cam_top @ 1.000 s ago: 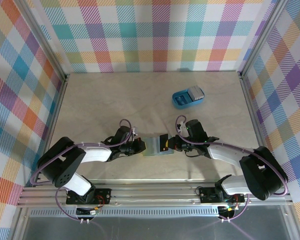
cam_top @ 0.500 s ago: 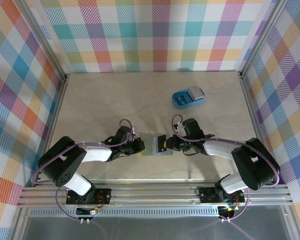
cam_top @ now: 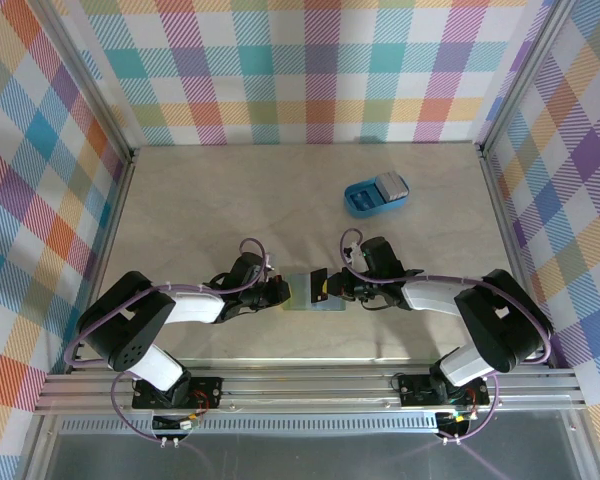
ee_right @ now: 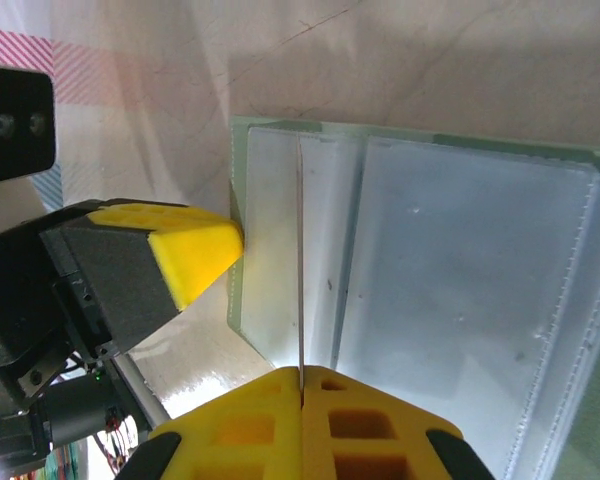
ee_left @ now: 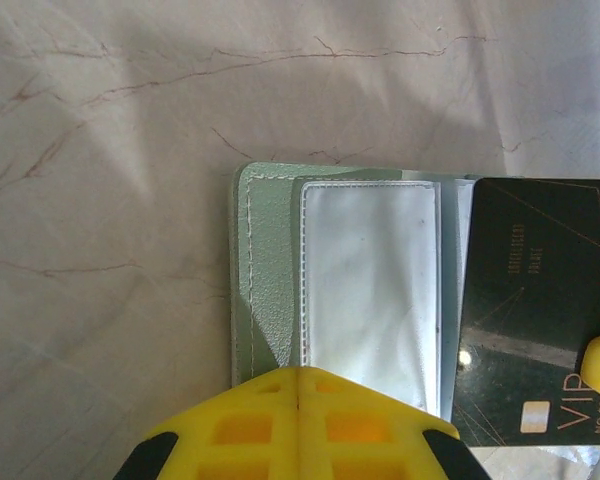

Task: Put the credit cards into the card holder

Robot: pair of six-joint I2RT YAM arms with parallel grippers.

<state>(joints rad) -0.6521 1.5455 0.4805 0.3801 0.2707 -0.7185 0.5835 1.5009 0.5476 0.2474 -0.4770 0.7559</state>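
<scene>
1. The pale marbled desk (cam_top: 230,200) carries everything. Both arms reach in low from its near edge and meet near the middle front.
2. A blue tray (cam_top: 358,207) sits well apart, toward the far right. There is something grey-white in it, too small for me to name.
3. The card holder (cam_top: 302,297) lies flat between the two claws with its clear pockets facing up. Its long axis runs from one claw across to the other.
4. The left claw (ee_left: 298,410) is closed, with its tip on the holder's left edge. It looks to be pinning the holder down rather than pinching it, though I can't be sure.
5. The right claw (ee_right: 302,400) is clamped on a dark card (ee_left: 530,300), so the right arm is clearly the working one.
6. The card hangs over the right part of the holder, and its free edge points left toward the pocket seams and the other claw. I'd judge the coming move to be a short slide leftward along the holder's long axis, and the free edge has to meet the pocket mouth squarely.
</scene>
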